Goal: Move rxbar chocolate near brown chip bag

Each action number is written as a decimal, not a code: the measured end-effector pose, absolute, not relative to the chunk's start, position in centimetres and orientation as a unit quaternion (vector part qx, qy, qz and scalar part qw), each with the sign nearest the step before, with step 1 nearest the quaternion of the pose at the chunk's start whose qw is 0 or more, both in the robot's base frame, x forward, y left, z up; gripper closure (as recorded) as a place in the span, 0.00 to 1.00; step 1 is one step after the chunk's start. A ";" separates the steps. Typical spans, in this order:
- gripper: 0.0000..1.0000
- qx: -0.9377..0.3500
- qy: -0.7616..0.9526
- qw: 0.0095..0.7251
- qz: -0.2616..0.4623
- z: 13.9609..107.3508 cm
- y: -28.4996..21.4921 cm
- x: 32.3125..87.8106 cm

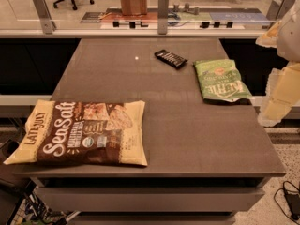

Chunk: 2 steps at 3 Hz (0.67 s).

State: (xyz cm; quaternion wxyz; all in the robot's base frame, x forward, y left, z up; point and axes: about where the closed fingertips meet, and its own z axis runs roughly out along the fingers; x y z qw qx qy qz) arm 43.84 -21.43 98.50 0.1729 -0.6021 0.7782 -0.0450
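The rxbar chocolate [170,58] is a small flat black bar lying at the far middle of the grey table [187,135]. The brown chip bag [82,133] lies flat at the table's near left corner, dark brown with cream-yellow edges and "Sea Salt" lettering, its left side overhanging the table edge. My gripper [277,102] hangs at the right edge of the view, beside the table's right side, well to the right of the bar and far from the brown bag. It holds nothing that I can see.
A green chip bag [221,80] lies at the table's right side, just right of the bar. A glass partition with metal posts [162,12] runs behind the table's far edge. Cables [291,200] lie on the floor at the lower right.
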 end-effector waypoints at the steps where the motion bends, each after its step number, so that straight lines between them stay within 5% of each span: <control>1: 0.00 -0.602 0.778 0.173 -0.045 98.5 -21.4 43.8; 2: 0.00 -0.598 0.780 0.180 -0.041 98.8 -21.5 44.1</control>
